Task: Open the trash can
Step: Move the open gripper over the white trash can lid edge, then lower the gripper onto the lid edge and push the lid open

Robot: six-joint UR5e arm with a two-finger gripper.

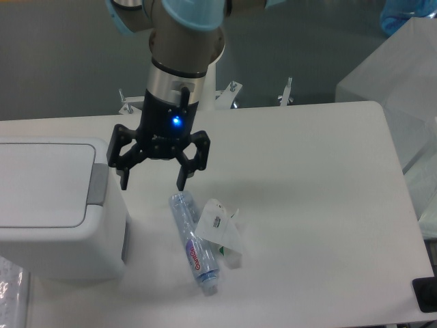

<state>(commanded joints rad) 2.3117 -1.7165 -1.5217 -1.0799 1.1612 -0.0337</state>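
Observation:
The trash can (pixel 61 212) is a large white boxy bin at the left edge of the table, with its flat lid down and a grey push tab (pixel 100 184) on the right rim. My gripper (pixel 153 184) hangs open just right of that tab, its left finger close beside the bin's corner and nothing between the fingers. A blue light glows on the gripper body.
A clear plastic bottle (pixel 193 240) lies on the table just below the gripper, with a crumpled white wrapper (pixel 220 229) against it. A translucent box (pixel 403 89) stands at the right, beyond the table's edge.

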